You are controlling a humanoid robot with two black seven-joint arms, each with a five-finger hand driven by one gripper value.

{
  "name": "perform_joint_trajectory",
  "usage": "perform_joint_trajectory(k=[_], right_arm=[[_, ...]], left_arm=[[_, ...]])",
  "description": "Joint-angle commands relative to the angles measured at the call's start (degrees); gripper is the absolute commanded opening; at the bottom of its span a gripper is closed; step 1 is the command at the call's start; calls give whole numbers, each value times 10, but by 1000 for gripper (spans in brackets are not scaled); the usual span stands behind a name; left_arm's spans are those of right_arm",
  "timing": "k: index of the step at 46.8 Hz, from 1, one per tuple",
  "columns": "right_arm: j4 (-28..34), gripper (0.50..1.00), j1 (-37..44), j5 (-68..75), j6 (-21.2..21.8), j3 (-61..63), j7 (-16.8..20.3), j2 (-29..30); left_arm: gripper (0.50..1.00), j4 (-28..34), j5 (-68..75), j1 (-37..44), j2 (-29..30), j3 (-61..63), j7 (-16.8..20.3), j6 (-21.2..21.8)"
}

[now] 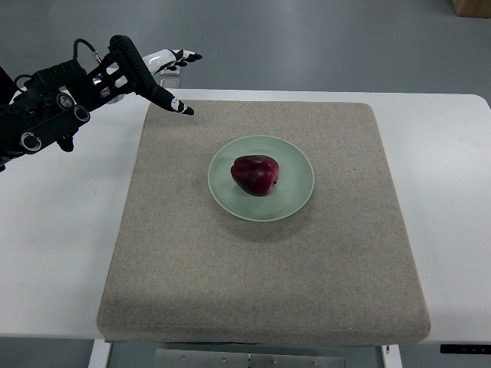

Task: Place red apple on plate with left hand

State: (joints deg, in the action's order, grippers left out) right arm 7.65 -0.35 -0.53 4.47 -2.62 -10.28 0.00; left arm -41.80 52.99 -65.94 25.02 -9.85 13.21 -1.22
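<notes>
A dark red apple (255, 175) lies on the pale green plate (298, 198), roughly at its middle. The plate rests on a beige mat (261, 268) on the white table. My left hand (157, 77) hovers over the mat's far left corner, well away from the plate, with its fingers (175, 103) stretched out straight and holding nothing. The black left arm comes in from the upper left edge. No right arm shows.
The white table (54, 238) extends on both sides of the mat. Grey floor lies beyond the table's far edge, with a brown box (472, 6) at the top right corner.
</notes>
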Motion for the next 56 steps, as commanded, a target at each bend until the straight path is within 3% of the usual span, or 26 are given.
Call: perform_joint_trajectory(k=[1, 23, 33, 38, 45, 56], right_arm=[[0, 964, 0, 0, 0, 1, 0, 0], [0, 964, 0, 0, 0, 1, 0, 0], [0, 964, 0, 0, 0, 0, 0, 0], [0, 964, 0, 0, 0, 0, 0, 0], [0, 964, 0, 0, 0, 0, 0, 0], [0, 964, 0, 0, 0, 0, 0, 0]], left_arm=[[964, 10, -39, 0, -4, 0, -4, 22], [966, 166, -457, 7, -71, -1, -40, 37], [973, 219, -557, 7, -105, -13, -52, 35], [984, 220, -569, 10, -105, -56, -51, 10], [988, 231, -569, 40, -105, -136, -48, -68], [990, 235, -569, 49, -105, -188, -29, -128]])
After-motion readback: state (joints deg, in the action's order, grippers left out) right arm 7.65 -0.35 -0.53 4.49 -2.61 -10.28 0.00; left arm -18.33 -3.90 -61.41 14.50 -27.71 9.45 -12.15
